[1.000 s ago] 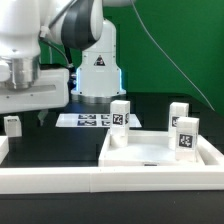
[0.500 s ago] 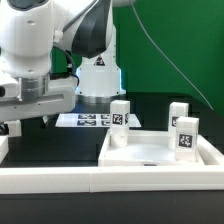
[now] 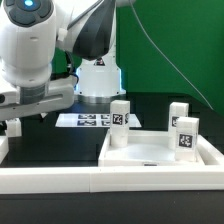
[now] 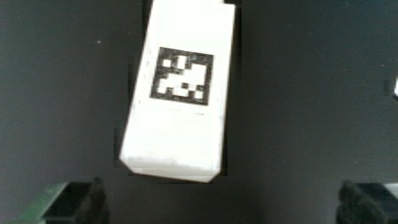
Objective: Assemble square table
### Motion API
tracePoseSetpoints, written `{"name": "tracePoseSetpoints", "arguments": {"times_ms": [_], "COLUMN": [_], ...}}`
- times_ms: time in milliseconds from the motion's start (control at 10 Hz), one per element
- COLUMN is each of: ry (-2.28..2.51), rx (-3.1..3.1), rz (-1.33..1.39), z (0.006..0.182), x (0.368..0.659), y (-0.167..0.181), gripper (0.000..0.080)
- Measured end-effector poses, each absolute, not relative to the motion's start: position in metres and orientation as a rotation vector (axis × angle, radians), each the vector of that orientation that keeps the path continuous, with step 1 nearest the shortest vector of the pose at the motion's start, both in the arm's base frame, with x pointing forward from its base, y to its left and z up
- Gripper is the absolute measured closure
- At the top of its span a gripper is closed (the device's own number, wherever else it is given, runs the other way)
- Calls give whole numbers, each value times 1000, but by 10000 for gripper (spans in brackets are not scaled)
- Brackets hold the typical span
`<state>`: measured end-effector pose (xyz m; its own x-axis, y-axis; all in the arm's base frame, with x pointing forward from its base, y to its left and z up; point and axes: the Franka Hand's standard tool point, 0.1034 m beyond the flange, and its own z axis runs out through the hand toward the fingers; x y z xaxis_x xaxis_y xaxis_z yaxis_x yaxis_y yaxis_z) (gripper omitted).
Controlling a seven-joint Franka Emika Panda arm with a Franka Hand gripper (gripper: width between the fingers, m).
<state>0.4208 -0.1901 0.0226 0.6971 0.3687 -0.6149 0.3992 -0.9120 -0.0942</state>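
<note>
Lying nearest in the exterior view: a long white border bar (image 3: 60, 183) stretching across the front of the black table (image 3: 60, 145). Sitting just behind it, toward the exterior view's right: the tabletop (image 3: 160, 152), a white square tray with raised rims, resting flat on the table. Standing upright on it: three white legs carrying black-and-white tags, one leg (image 3: 120, 124) at the far corner on the exterior view's left, another leg (image 3: 178, 115) at the far corner on the right, and a third leg (image 3: 185, 138) nearer along the right rim.

Lying farther back on the table, behind the tabletop: the marker board (image 3: 85, 120), flat and covered with printed tags.

Hanging over the exterior view's left side: the gripper (image 3: 28, 118) on the white arm, pointing downward. Showing beside it at the left edge: the fourth leg (image 3: 13, 125), well apart from the tabletop.

Filling the wrist view: that fourth leg (image 4: 182, 90), lying flat on the dark surface with its tag facing up. Standing wide apart: the jaws, with both dark fingertips (image 4: 71, 203) visible on either side of the leg's end, gripping nothing and not touching the leg.

Rising at the back: the arm's white base (image 3: 98, 75) against a green wall (image 3: 185, 45).
</note>
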Motion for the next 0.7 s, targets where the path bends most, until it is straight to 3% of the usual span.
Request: {"name": "tracePoseSetpoints", "arguments": {"times_ms": [300,700], "ry": [553,552], "rx": [2810,2794], "rz": [-976,-946], "z": [26,23], "x": [418,416], "y": [-216,-214], "gripper": [150,150]}}
